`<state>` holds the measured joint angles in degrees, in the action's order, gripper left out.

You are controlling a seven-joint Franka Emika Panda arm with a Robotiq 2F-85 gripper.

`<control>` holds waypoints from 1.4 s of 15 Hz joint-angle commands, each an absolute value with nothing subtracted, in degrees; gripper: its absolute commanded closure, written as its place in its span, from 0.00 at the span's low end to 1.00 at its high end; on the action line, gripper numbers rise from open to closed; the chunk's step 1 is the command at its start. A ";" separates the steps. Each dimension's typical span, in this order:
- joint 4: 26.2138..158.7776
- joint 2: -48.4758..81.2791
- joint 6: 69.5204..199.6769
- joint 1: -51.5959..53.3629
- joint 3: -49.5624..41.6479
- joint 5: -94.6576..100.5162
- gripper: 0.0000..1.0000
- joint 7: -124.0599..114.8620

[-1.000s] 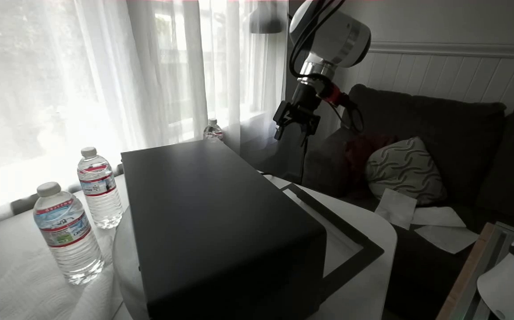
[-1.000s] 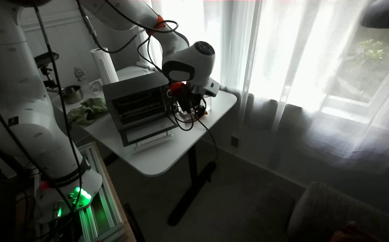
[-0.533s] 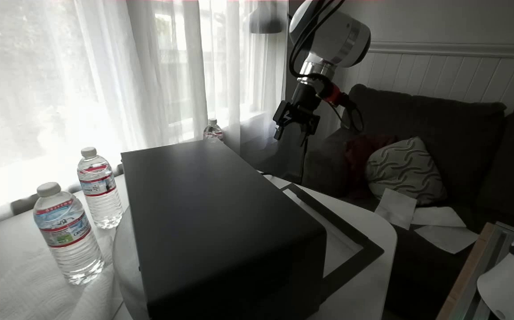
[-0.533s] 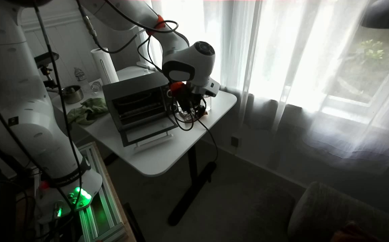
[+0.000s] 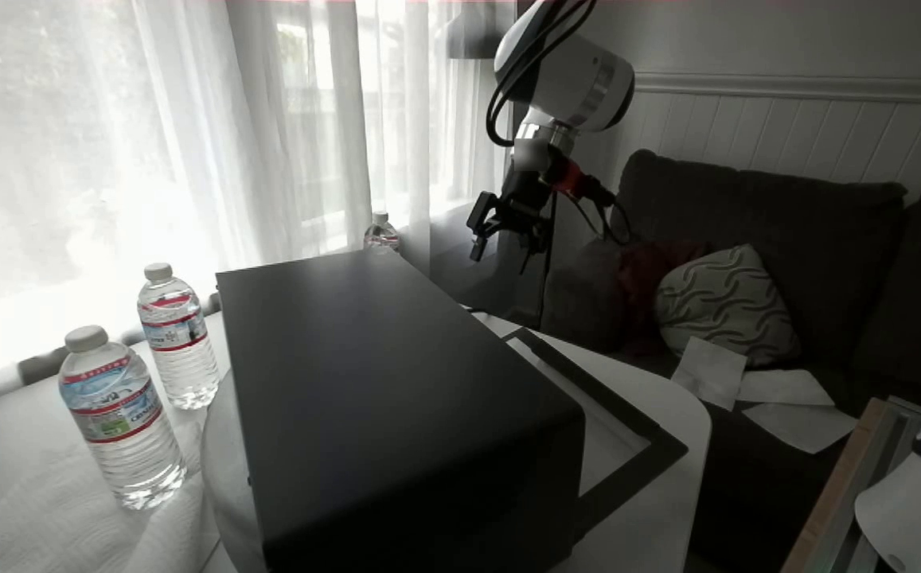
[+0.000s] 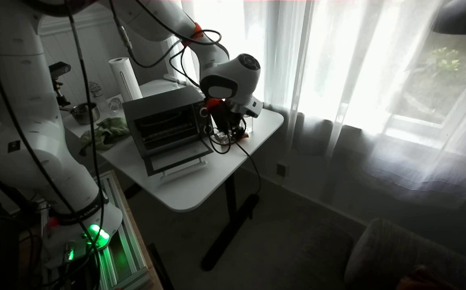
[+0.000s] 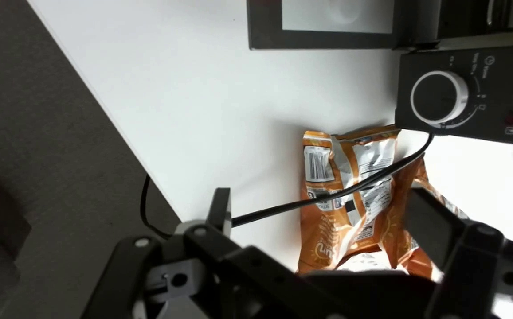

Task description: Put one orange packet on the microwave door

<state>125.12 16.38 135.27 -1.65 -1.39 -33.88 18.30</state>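
In the wrist view, crinkled orange packets lie on the white table beside the oven box. The nearest orange packet (image 7: 323, 230) shows a barcode, and a second packet (image 7: 405, 177) lies against it. A black cable crosses over them. A bit of orange packet (image 6: 245, 136) shows beyond the gripper in an exterior view. My gripper (image 7: 325, 217) is open above the packets, its fingers wide apart with nothing held. It also shows in an exterior view (image 5: 501, 255). The microwave door (image 7: 323, 40) hangs open and flat, also seen in both exterior views (image 5: 623, 485) (image 6: 152, 165).
The big black box (image 5: 396, 382) stands beside the packets, with a knob (image 7: 436, 97) on its front. The black cable (image 7: 278, 207) runs between my fingers. Water bottles (image 5: 122, 414), a green cloth (image 6: 108, 131), a pot (image 6: 84, 114) and a paper towel roll (image 6: 125, 78) stand around the box.
In the last half second my gripper has moved a little left and down in an exterior view, with the arm shifting too. It stays open. The packets' and door's surroundings look unchanged.
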 commanded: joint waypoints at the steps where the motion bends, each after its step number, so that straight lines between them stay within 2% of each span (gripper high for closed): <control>1: 118.14 23.30 132.87 -2.96 0.84 -33.97 0.00 11.65; 13: 103.51 37.14 133.15 -7.01 4.15 -40.59 0.01 0.33; 14: 102.35 38.28 133.45 -6.95 4.31 -41.06 0.07 0.13; 15: 101.25 39.29 133.71 -6.99 4.50 -41.68 0.07 -0.07; 17: 99.07 41.39 134.26 -7.01 4.95 -43.24 0.16 -0.02; 18: 97.97 42.39 134.17 -6.93 5.12 -43.64 0.31 -0.18; 20: 96.23 44.02 134.47 -6.79 5.32 -44.64 0.50 -0.27; 21: 95.56 44.67 134.76 -6.66 5.31 -44.80 0.54 -0.45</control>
